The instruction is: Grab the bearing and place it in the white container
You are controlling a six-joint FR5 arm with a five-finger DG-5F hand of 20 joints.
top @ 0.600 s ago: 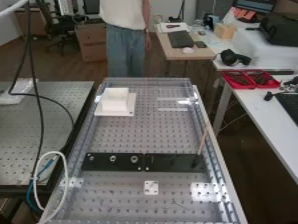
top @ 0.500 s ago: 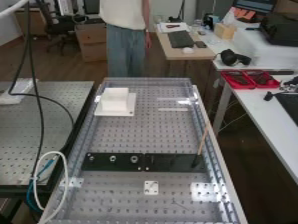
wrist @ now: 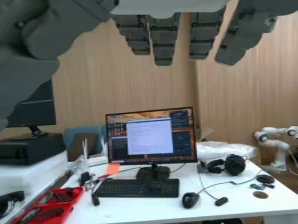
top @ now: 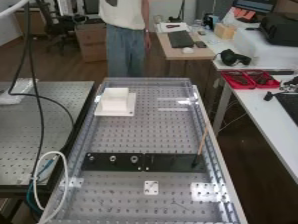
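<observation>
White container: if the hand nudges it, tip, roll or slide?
Probably won't tip: the white container sits on a wider flat base. Unlikely to roll, given its flat sides. May slide on the perforated bench top; can't tell if it's bolted.

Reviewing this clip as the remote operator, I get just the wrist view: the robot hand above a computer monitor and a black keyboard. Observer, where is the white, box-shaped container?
Observer: The white, box-shaped container sits on a flat white plate at the far end of the perforated metal bench, on the high view's left.

Operator: And the part to grab?

Observer: Three small, round metal pieces sit in a row on the left half of a black strip, which lies across the bench nearer the camera. I cannot tell which is meant.

Operator: Anything at the strip's other end?

Observer: Yes, a thin, light brown stick rises at a tilt there.
</observation>
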